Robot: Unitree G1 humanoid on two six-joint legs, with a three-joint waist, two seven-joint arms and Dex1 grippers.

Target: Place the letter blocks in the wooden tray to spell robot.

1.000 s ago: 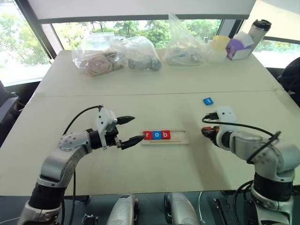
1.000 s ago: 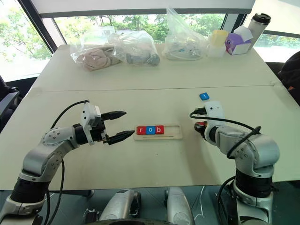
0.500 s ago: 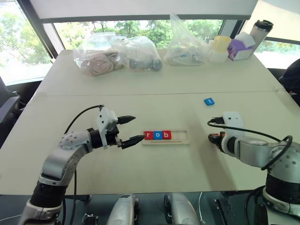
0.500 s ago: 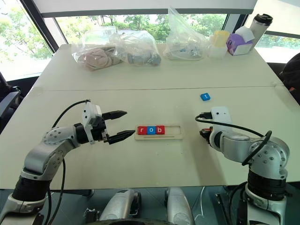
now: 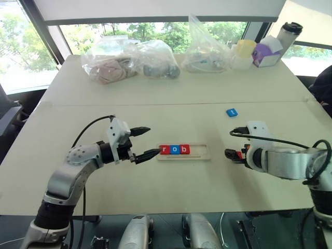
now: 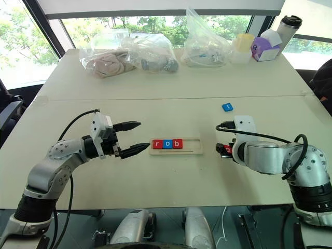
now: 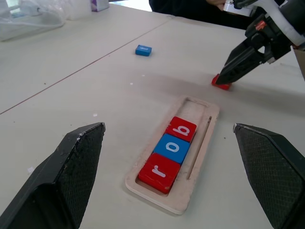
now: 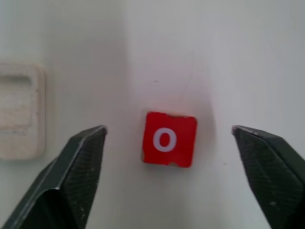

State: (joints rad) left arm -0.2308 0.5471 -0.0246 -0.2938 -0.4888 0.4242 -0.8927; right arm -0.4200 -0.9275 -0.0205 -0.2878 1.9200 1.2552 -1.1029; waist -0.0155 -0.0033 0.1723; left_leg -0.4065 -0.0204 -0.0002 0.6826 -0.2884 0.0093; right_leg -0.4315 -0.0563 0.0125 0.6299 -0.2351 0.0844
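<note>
My right tool (image 8: 167, 176) has gone from shut to wide; left tool (image 5: 143, 142) unchanged, wide. Red o block (image 8: 168, 139) lies flat on table (image 5: 171, 192), just right of wooden tray (image 5: 199, 154) holding r-o-b.

We see the left gripper (image 5: 146, 142) held level, pointing toward three o'clock, its fingers (image 5: 140, 130) spread wide and empty. The right gripper (image 8: 167, 181) tilts downward (angled toward nine o'clock in the head views), fingers (image 8: 76, 167) parted wide, gripping nothing.
</note>
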